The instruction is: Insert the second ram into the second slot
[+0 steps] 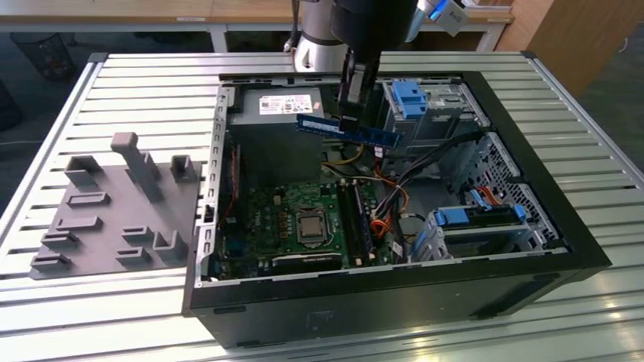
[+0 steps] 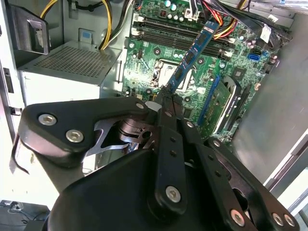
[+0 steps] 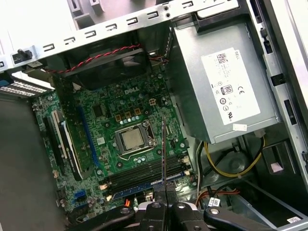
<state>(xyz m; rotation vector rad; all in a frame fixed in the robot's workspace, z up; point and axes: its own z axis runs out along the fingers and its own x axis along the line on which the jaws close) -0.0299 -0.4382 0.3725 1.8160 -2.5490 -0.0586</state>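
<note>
Arm upright, gripper clamped on a stick

In the exterior view the arm (image 1: pixel 372 23) comes down from the top edge. Its dark wrist housing stands vertical, with a silver-grey joint (image 1: pixel 320 38) just beside it on the exterior view's left. The gripper (image 1: pixel 348 115) hangs straight below the wrist, slim and black, tips pointing down. In the second wrist view the broad black linkage plates fan out from the palm and the fingers (image 2: pixel 168 139) run together to a narrow point. The jaws are drawn tight, pinching the second ram (image 2: pixel 195 50) between their tips. In the first wrist view the fingertips (image 3: pixel 157 211) sit side by side with the stick's thin edge between them.
</note>
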